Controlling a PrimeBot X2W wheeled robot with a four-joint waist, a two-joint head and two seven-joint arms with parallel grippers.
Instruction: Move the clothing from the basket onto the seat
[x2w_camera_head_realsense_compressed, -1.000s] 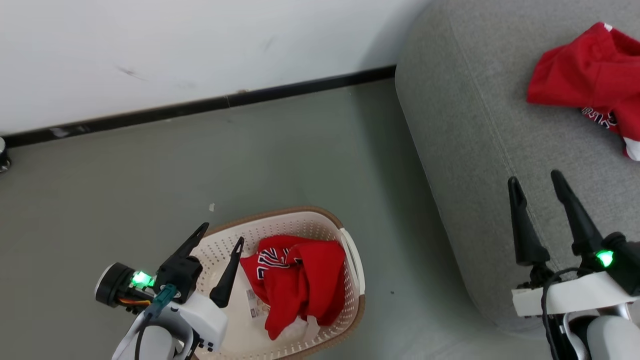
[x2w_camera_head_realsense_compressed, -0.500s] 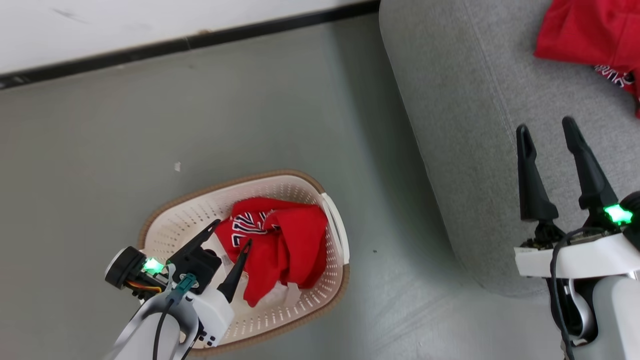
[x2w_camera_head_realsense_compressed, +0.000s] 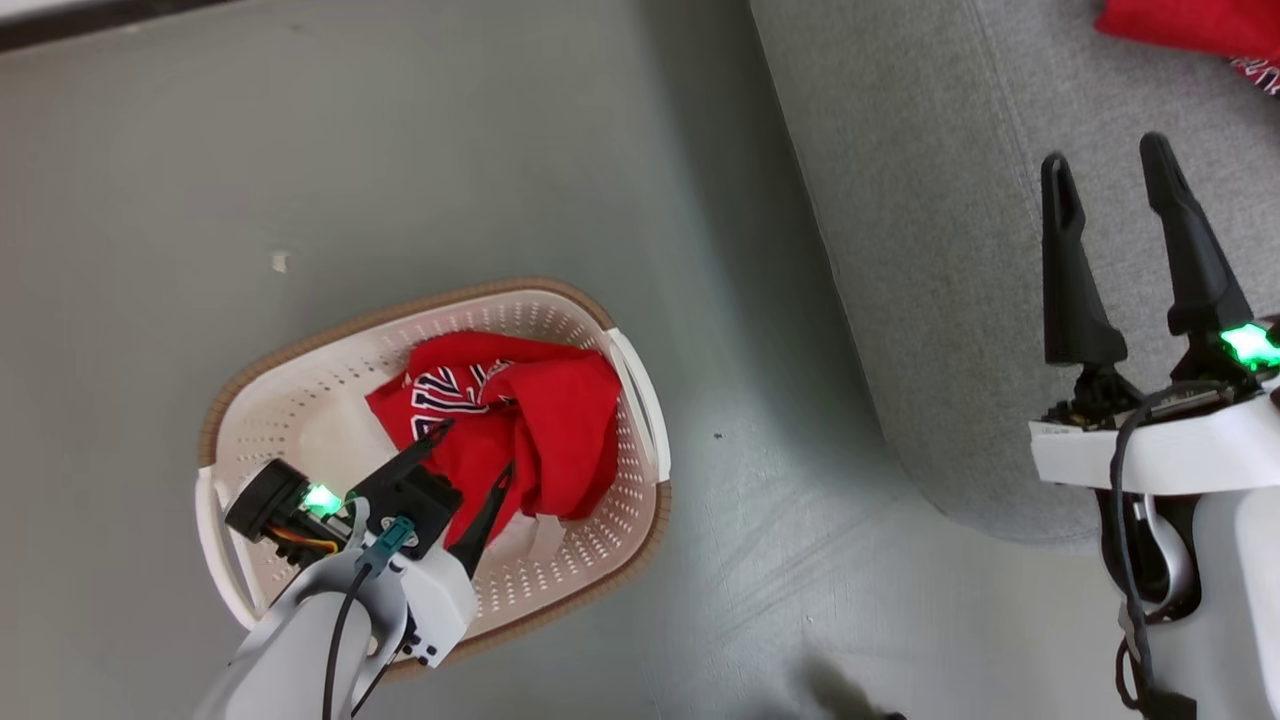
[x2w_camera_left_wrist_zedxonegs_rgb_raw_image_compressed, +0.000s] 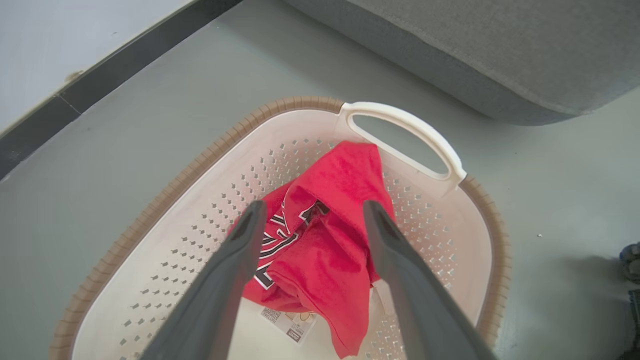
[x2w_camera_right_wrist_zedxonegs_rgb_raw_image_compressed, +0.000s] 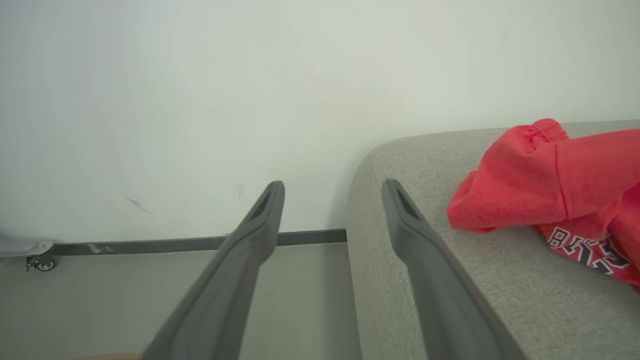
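Your left gripper (x2w_camera_head_realsense_compressed: 478, 447) is coming down above the basket (x2w_camera_head_realsense_compressed: 300, 395) with its fingers spread wide. The tips are still well above the crumpled red jersey (x2w_camera_head_realsense_compressed: 555, 420), which lies toward the basket's 3 o'clock side, and they grip nothing. Your right gripper (x2w_camera_head_realsense_compressed: 1103, 150), also apart and empty, hovers above the grey seat (x2w_camera_head_realsense_compressed: 930, 250) at 3 o'clock from the basket. Another red garment (x2w_camera_head_realsense_compressed: 1190, 22) lies on the seat at 1 o'clock.
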